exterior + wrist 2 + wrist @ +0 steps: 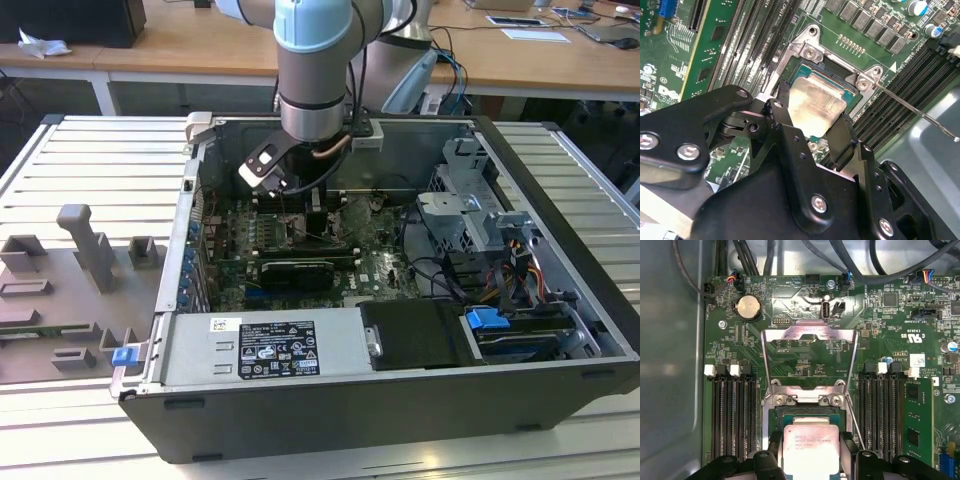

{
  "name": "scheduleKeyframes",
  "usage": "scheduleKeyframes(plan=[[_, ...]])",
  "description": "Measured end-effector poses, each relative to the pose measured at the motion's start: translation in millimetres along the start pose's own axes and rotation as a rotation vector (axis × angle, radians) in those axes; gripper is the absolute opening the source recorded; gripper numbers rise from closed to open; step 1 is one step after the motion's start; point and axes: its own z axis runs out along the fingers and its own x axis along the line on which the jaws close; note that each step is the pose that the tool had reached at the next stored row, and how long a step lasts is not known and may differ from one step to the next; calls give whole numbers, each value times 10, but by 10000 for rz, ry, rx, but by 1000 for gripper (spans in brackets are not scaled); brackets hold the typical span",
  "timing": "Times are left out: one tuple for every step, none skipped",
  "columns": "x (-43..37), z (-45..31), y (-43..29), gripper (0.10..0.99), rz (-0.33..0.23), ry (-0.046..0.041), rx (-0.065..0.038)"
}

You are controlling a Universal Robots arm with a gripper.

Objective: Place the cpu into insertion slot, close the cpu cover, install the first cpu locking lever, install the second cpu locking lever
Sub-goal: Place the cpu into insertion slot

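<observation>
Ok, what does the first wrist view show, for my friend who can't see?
The robot's black hand holds the cpu at the insertion slot on the green motherboard. The cpu cover stands flipped open beyond it.

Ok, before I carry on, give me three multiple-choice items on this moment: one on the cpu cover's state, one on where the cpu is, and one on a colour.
1. The cpu cover of the insertion slot is:
A. swung open
B. latched shut
C. missing

2. The cpu is:
A. under the cover
B. in the gripper, at the slot
C. lying far from the gripper

3. The motherboard is:
A. blue
B. red
C. green

Answers:
1. A: in the first wrist view the frame lies folded away from the slot.
2. B: the fingers flank the chip in both wrist views.
3. C: the board is green in every view.
</observation>
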Motion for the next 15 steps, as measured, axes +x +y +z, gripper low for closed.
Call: scheduleKeyframes(plan=[[3,4,-1,541,2,-2,1],[8,10,-1,541,3,-2,0],[16,20,-1,541,1,-5,1],[24,27,-2,541,0,-12,0],[29,32,-2,541,0,-18,0],[34,38,-2,541,-1,-25,0],[38,42,-1,541,-1,-31,0],[42,47,1,541,-4,-43,0],[44,49,3,541,-4,-54,0],[44,50,4,541,-4,-68,-1],[45,52,6,541,-3,-82,1],[46,56,6,541,-4,-90,0],[47,62,7,541,-6,-103,0],[47,65,7,541,-7,-109,1],[46,65,7,541,-8,-111,2]])
